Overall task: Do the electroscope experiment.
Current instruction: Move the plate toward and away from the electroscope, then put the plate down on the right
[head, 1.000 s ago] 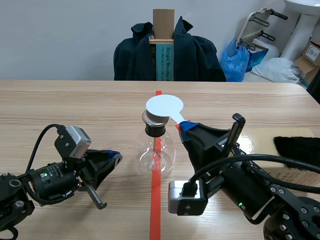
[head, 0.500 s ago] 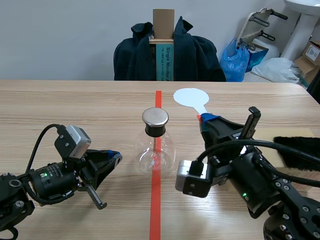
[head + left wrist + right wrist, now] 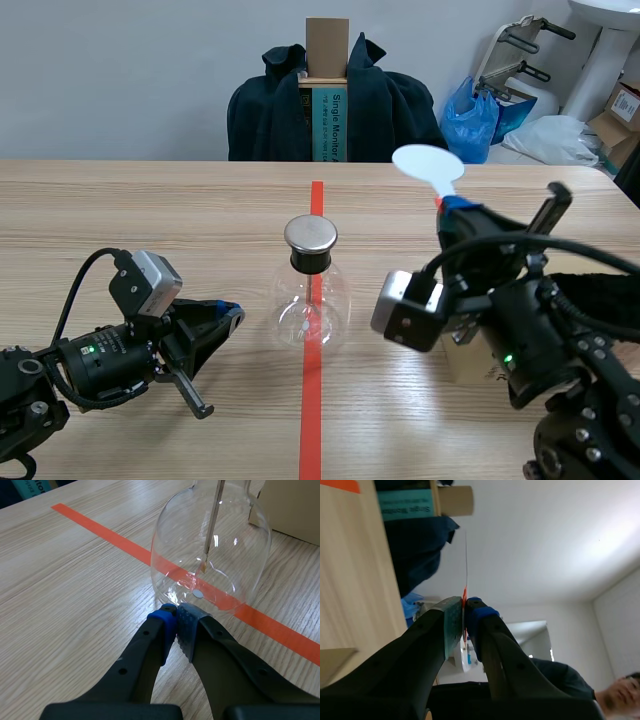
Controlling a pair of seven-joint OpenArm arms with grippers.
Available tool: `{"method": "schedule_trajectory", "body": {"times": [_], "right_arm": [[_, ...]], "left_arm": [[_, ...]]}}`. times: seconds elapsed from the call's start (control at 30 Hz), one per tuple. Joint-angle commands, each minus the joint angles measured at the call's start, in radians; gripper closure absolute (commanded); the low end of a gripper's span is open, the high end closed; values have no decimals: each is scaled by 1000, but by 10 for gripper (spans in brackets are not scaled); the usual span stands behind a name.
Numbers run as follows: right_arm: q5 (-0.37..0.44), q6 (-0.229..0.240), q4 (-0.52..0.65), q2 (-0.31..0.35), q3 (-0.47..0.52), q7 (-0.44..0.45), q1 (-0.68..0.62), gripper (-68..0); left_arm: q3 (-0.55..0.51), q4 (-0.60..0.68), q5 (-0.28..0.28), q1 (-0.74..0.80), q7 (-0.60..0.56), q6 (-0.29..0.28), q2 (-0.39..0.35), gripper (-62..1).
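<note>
With your right end effector [image 3: 447, 206] pinching the white paddle [image 3: 428, 163] at upper right and your left end effector [image 3: 231, 313] closed empty, you should probably next move the paddle further away from the metal cap [image 3: 310, 234] of the flask [image 3: 311, 312] at centre

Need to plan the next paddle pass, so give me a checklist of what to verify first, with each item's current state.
1. White round paddle clamped in the right gripper: ok.
2. Paddle clear of the round metal cap: ok, held high and off toward the right arm's side.
3. Clear glass flask upright on the orange-red tape line: ok.
4. Left gripper shut, beside the flask, not pushing it: ok.
5. Thin metal rod inside the flask, its tip deflected or at rest: cannot tell.
</note>
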Motion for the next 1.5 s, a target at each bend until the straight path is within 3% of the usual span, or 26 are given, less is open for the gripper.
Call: {"method": "schedule_trajectory", "body": {"times": [0.0, 0.6, 0.83, 1.0, 1.23, 1.47], "right_arm": [[13, -16, 64, 11, 28, -1, 12, -7], [123, -14, 473, 51, 230, 7, -2, -7], [130, -12, 550, 80, 280, 8, -137, -7], [132, -16, 554, 81, 310, 8, -260, -7], [169, -64, 548, 80, 334, 29, -425, -7], [172, -197, 431, 80, 331, 83, -501, -7]], "left_arm": [[-5, 17, -11, -5, -13, -1, 2, -32], [-5, 17, -11, -5, -13, -2, 1, -32], [-7, 18, -23, 12, -37, -6, -14, -32], [-8, 57, -97, 41, -66, -17, -67, -32], [-68, 202, -113, 125, -57, -20, -163, -31], [-191, 423, -139, 281, 23, -19, -222, -31]]}}
